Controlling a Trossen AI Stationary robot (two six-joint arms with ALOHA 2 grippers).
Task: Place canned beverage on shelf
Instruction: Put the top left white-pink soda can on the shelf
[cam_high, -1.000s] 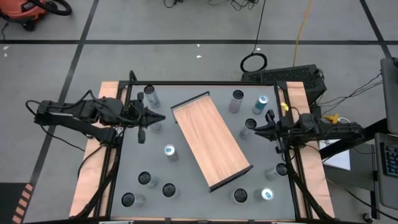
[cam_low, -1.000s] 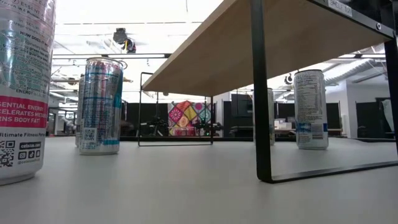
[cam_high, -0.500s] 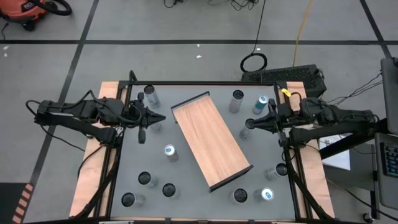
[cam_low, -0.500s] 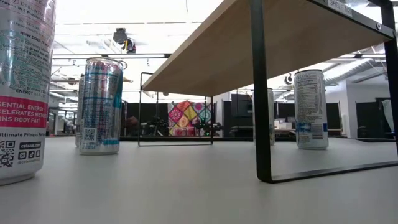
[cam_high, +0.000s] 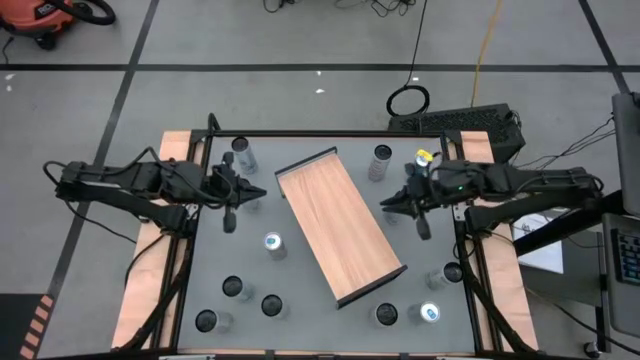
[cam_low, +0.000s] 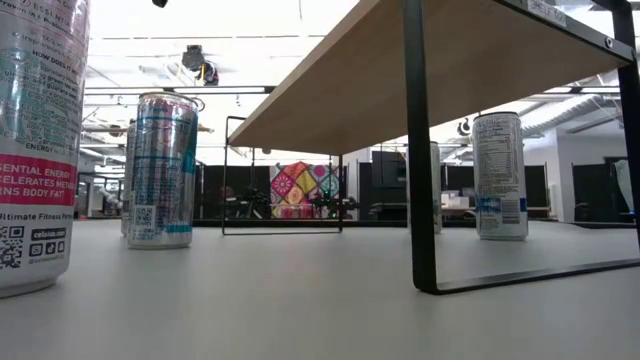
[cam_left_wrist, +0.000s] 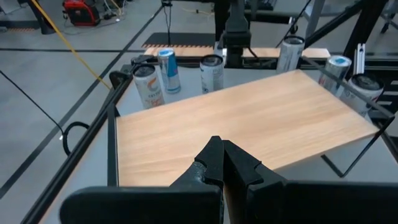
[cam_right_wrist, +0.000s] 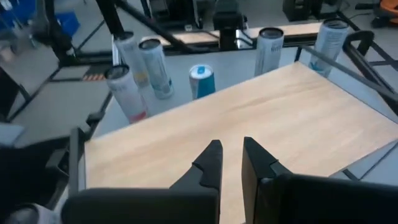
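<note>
Since a second ago the right arm has swung in from the table's right edge toward the shelf, while the left arm and every can have stayed put.

At the left of the table, the left gripper (cam_high: 252, 190) hangs over the grey tabletop (cam_high: 300, 285) just beside the shelf's left side, its two dark fingers (cam_left_wrist: 214, 163) pressed together and holding nothing. A silver can with a dark top (cam_high: 243, 153) stands near it at the far left corner, and a can with a pale blue lid (cam_high: 272, 243) stands between the gripper and the shelf's near end. Three dark-topped cans (cam_high: 233, 288) sit toward the near left corner.

In the middle lies the long light-brown wood-grain shelf on black metal legs (cam_high: 338, 225), set diagonally, its top bare of cans.

Right of it, the right gripper (cam_high: 388, 203) hovers just beside the shelf's right edge; in its wrist view the fingers (cam_right_wrist: 210, 163) show a narrow gap, near enough shut, with nothing between them. A dark-topped silver can (cam_high: 380, 158) stands beyond it, and more cans (cam_high: 430, 313) stand at the near right corner.
</note>
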